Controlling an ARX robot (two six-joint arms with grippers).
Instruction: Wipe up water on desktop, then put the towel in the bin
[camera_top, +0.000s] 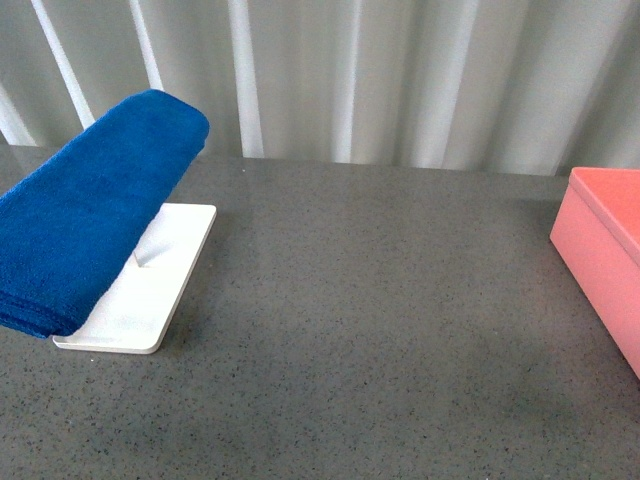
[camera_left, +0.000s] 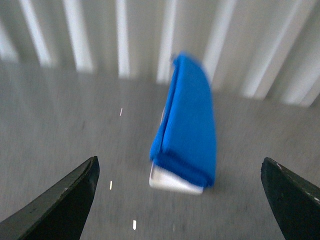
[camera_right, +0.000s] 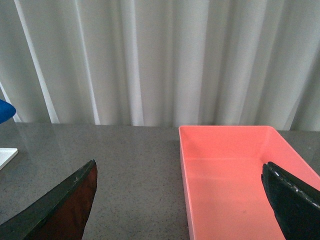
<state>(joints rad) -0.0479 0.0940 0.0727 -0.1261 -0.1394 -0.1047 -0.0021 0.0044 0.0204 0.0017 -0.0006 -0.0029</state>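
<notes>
2 empty grippers, jaws spread: left gripper (camera_left: 180, 160) faces the towel (camera_top: 90, 210), lying atop a white tray (camera_top: 160, 290) on the desktop's (camera_top: 380, 320) left; right gripper (camera_right: 179, 164) faces the bin (camera_top: 605, 250) at its right.

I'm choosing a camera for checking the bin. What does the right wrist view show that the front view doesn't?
Only the right wrist view: the bare inside of the bin and the open right gripper. Only the front view: most of the towel on the white tray. Both: the desktop, the curtain and part of the bin.
</notes>
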